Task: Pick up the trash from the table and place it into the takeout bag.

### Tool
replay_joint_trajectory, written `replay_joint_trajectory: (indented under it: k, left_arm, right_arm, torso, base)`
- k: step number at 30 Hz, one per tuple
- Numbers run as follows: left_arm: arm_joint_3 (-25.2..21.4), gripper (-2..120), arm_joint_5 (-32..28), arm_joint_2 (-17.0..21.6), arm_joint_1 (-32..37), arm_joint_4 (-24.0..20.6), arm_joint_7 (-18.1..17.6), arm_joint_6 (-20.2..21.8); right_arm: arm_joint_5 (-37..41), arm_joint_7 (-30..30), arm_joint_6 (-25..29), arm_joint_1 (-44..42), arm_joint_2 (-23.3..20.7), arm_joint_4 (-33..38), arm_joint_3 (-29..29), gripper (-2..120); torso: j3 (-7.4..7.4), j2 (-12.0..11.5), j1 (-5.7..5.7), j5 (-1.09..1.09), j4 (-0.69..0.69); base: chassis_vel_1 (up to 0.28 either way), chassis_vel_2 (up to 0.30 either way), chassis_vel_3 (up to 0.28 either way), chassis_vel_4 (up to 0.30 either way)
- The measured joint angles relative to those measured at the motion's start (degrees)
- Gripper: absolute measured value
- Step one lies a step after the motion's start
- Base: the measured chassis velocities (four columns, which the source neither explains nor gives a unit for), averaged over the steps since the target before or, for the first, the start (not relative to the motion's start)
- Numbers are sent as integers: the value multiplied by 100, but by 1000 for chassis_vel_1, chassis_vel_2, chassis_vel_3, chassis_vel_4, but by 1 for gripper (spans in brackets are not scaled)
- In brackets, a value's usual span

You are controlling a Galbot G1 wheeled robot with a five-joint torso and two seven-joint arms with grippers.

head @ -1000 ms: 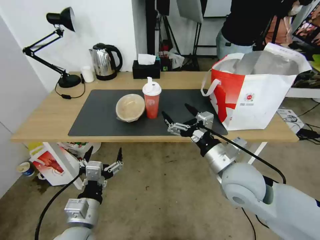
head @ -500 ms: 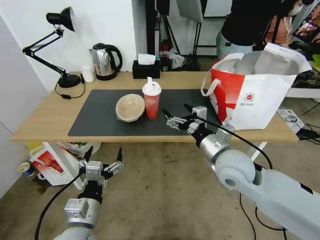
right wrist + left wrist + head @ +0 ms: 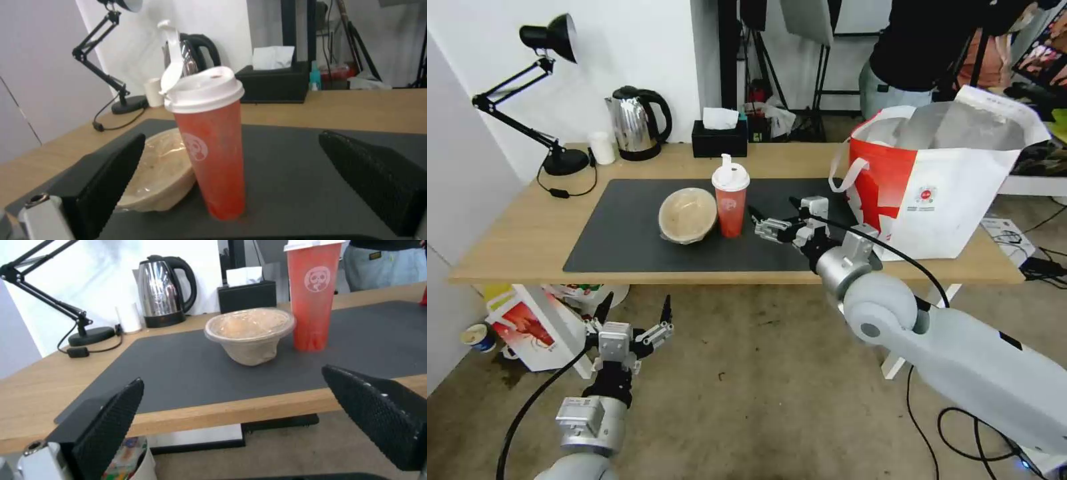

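On the table (image 3: pixel 514 233), a red drink cup (image 3: pixel 731 200) with a white spouted lid stands upright on the dark mat. A beige plastic-wrapped bowl (image 3: pixel 687 215) leans against its left side. My right gripper (image 3: pixel 772 205) hovers open just right of the cup, fingers pointing at it. In the right wrist view the cup (image 3: pixel 211 143) stands ahead between the open fingers (image 3: pixel 111 173), with the bowl (image 3: pixel 155 173) beside it. The takeout bag (image 3: pixel 934 180) stands open at the table's right end. My left gripper (image 3: pixel 636 303) hangs open just in front of the table's front edge, facing the bowl (image 3: pixel 250 335) and cup (image 3: pixel 313 296).
A black desk lamp (image 3: pixel 554 40), a steel kettle (image 3: pixel 637 123), a small white cup (image 3: pixel 603 147) and a black tissue box (image 3: pixel 719 138) line the table's back edge. A red-and-white printed bag (image 3: pixel 534 330) sits on the floor under the table. Cables lie at the right.
My right gripper has moved forward and left over the mat, closing in on the red cup. The left arm has stayed still.
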Motion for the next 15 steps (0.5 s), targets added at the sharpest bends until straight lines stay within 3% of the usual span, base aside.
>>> replay_joint_trajectory:
  k: [15]
  left_arm:
    - [0,100,0,0,0,0,0,0]
  right_arm:
    - [3,-103,-47,278,246,-438,-289,100]
  torso:
    - [0,0,0,0,0]
  base:
    - [0,0,0,0]
